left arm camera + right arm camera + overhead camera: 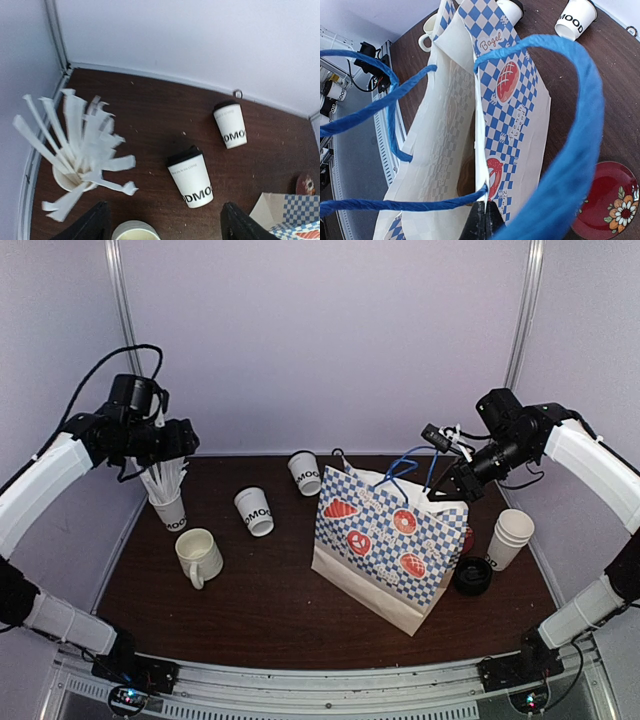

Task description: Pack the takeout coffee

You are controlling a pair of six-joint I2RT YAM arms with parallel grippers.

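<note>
Left wrist view: left gripper (165,215) spread wide above a lidded coffee cup (192,177). Right gripper (482,220) clamps the checkered paper bag (515,100) at its rim.

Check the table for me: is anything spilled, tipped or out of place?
Nothing is spilled, but two coffee cups are tipped. The near coffee cup and the far coffee cup lie on their sides with their lids on, not yet bagged. The paper bag sits at a skew, its rim pinched by the right gripper. The straws fan out messily.
</note>
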